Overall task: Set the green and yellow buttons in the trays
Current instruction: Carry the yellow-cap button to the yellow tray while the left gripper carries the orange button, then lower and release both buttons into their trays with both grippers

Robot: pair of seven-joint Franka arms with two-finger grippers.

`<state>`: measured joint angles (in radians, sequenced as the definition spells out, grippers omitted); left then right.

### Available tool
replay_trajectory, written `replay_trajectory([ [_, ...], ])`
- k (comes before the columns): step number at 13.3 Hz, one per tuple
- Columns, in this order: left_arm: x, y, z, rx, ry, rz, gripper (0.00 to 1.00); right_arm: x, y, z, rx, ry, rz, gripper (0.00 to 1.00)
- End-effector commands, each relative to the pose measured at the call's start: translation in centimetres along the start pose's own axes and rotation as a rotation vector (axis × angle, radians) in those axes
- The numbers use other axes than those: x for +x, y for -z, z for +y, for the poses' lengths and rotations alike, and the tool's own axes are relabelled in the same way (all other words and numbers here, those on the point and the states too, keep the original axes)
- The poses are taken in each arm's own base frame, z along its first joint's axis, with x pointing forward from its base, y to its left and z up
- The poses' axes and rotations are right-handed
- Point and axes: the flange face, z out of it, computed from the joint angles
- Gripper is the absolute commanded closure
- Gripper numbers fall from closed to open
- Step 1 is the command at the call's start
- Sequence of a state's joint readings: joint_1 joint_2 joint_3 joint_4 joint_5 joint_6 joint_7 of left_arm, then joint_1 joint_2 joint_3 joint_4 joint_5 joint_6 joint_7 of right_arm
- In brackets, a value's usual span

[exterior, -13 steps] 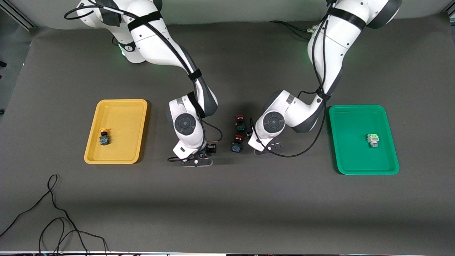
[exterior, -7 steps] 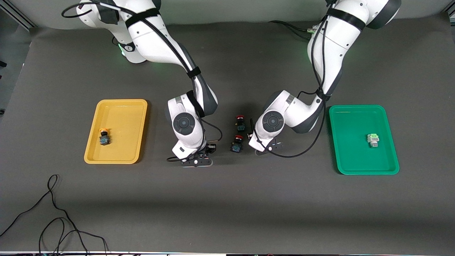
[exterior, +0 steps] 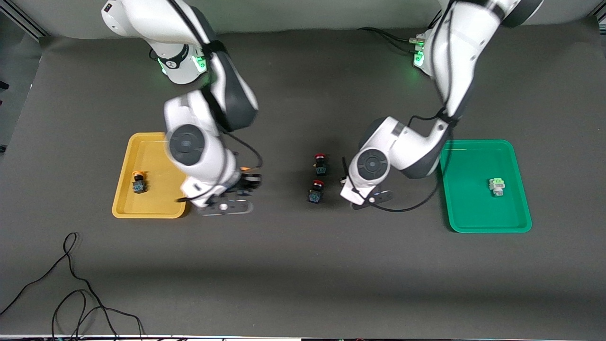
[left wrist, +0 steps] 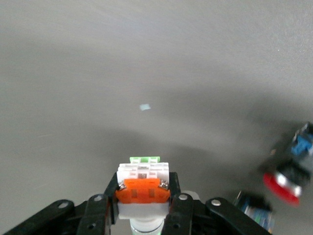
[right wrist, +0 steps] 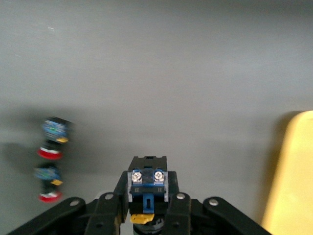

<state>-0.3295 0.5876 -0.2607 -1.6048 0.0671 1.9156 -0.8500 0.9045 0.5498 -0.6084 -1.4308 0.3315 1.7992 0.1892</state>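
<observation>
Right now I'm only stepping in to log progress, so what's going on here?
Both arms carry buttons. The right gripper, beside the yellow tray, holds a yellow button. The left gripper, near two red switches, holds a green-and-white one. Each tray already has one button; the green tray is at the left arm's end.

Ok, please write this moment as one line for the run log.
left gripper: shut on green button, over table near red buttons | right gripper: shut on yellow button, beside yellow tray | green tray: one button

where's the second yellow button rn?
Clamped in the right gripper, the yellow button is over bare mat just beside the yellow tray.
</observation>
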Motion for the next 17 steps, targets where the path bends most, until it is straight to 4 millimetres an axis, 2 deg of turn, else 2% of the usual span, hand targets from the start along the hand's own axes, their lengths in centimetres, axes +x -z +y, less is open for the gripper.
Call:
replay_trajectory([
  [1,-0.8,10.1,-4.6,0.070,-0.073,-0.049,1.00,-1.1,0.8,10.5,0.004,0.107,-0.041,0.77],
  [3,0.3,15.6,-9.2,0.084,-0.136,-0.094,1.00,-1.8,0.5,18.0,0.005,0.165,-0.061,0.77],
  [4,1.5,17.3,-12.3,0.076,-0.174,-0.113,1.00,-2.2,0.2,21.0,0.005,0.170,-0.069,0.77],
  [6,4.4,18.6,-19.1,0.050,-0.267,-0.139,1.00,-3.4,-2.5,25.1,0.011,0.205,-0.047,0.77],
  [8,7.8,18.0,-25.9,0.017,-0.361,-0.153,1.00,-5.0,-8.1,28.1,-0.004,0.203,0.004,0.78],
  [9,9.4,17.1,-29.1,0.011,-0.397,-0.151,1.00,-6.3,-11.3,28.9,0.005,0.186,0.038,0.78],
  [10,10.7,16.1,-31.2,0.018,-0.440,-0.128,1.00,-7.3,-13.8,29.2,0.011,0.196,0.050,0.78],
  [12,12.9,12.3,-35.1,0.007,-0.471,-0.096,1.00,-8.3,-17.0,29.3,0.039,0.174,0.038,0.78],
  [14,13.8,6.8,-36.5,-0.009,-0.470,-0.056,1.00,-8.4,-19.2,28.7,0.031,0.185,0.006,0.77],
  [15,13.3,4.4,-36.4,-0.012,-0.473,-0.021,1.00,-8.4,-20.2,28.3,0.024,0.189,-0.012,0.77],
  [16,12.8,2.5,-36.5,-0.014,-0.475,0.019,1.00,-8.5,-20.7,27.9,0.025,0.191,-0.021,0.73],
  [17,12.3,0.3,-36.2,-0.019,-0.481,0.053,1.00,-8.5,-21.0,27.9,0.027,0.184,-0.028,0.45],
])
